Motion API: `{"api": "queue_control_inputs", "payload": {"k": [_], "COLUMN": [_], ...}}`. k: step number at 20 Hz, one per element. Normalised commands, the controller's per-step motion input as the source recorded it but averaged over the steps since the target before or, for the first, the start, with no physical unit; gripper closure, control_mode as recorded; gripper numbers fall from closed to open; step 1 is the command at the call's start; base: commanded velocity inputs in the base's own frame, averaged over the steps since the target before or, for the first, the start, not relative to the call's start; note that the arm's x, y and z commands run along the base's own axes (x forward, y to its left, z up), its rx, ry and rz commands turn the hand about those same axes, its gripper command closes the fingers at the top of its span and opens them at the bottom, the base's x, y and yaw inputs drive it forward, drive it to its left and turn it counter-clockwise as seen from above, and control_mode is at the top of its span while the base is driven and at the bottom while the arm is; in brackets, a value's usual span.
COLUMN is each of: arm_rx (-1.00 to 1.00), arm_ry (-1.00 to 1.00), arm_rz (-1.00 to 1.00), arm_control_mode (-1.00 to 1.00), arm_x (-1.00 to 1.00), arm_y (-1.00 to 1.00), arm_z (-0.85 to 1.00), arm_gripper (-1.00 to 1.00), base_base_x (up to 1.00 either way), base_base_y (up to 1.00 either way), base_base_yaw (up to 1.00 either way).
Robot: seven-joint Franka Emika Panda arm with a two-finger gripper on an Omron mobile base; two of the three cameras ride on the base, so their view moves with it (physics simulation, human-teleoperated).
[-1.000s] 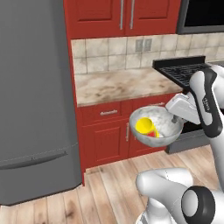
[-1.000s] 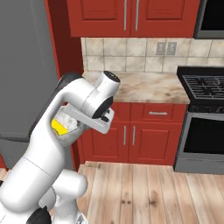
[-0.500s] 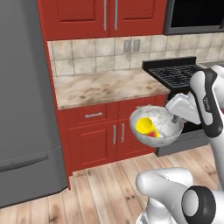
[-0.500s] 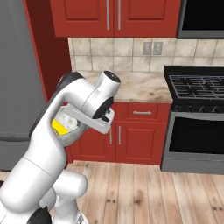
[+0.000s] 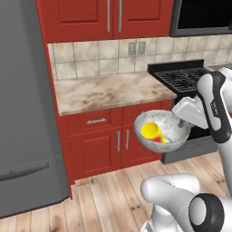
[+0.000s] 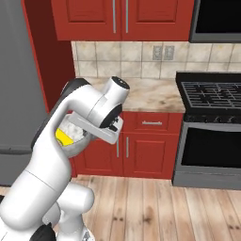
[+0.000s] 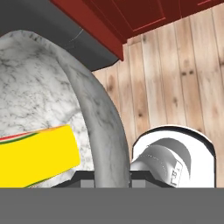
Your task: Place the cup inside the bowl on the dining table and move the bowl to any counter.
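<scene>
Left base view shows the small yellow cup with a red lower part [image 5: 152, 131] already lying in the wide grey-white speckled bowl [image 5: 174, 129], carried in the air with the gripper [image 7: 113, 177] clamped on its rim, so only setting it on the beige marble counter [image 5: 108, 90] remains.
</scene>
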Motion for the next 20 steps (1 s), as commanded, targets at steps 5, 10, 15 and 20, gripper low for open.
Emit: {"api": "queue_control_inputs", "payload": {"k": [5, 10, 15, 20], "arm_rx": [0.0, 0.0, 0.0, 0.0], "arm_ry": [0.0, 0.0, 0.0, 0.0], "arm_rz": [0.0, 0.0, 0.0, 0.0], "arm_control_mode": [1.0, 1.0, 1.0, 1.0], "arm_x": [0.0, 0.0, 0.0, 0.0], "arm_y": [0.0, 0.0, 0.0, 0.0], "arm_z": [0.0, 0.0, 0.0, 0.0], "arm_gripper": [1.0, 1.0, 1.0, 1.0], "base_base_x": [0.56, 0.66, 0.66, 0.63], "base_base_y": [0.0, 0.0, 0.0, 0.0], "base_base_yaw": [0.0, 0.0, 0.0, 0.0]}}
